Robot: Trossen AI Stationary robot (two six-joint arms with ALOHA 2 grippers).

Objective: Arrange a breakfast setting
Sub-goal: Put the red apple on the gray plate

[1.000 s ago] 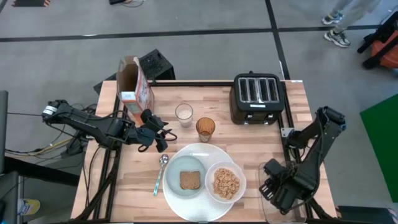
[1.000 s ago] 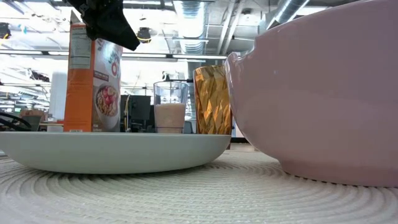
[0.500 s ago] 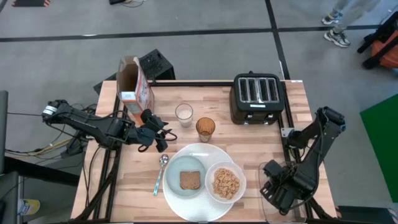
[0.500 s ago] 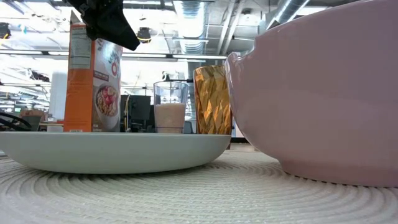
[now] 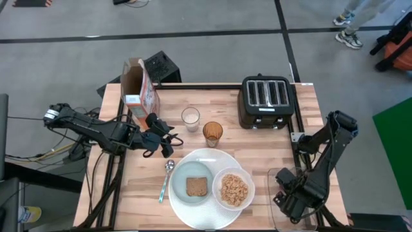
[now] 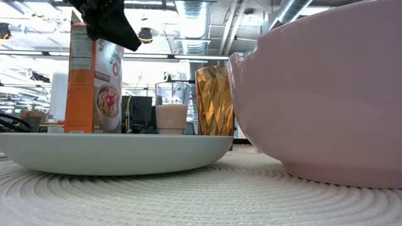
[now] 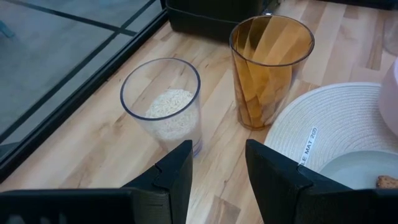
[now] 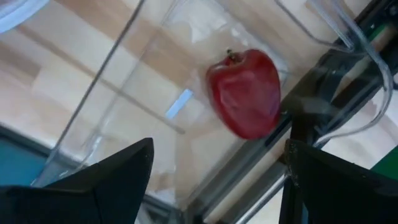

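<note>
A large round white woven mat lies at the table's near middle. On it rest a pale grey-blue plate with a brown toast slice and a pale pink bowl of tan cereal. A metal spoon lies left of the mat. A dark red apple lies in a clear container at the near right. My right gripper is open above the container, with the apple ahead of its fingers and untouched. My left gripper is open and empty above the table, left of the two glasses.
A glass of white rice-like grains and an amber glass stand behind the mat. A cereal box stands at the far left and a black toaster at the far right. A person's feet show on the floor beyond the table.
My right gripper has shifted a little toward the table's near right over the clear container. Everything else has stayed still.
</note>
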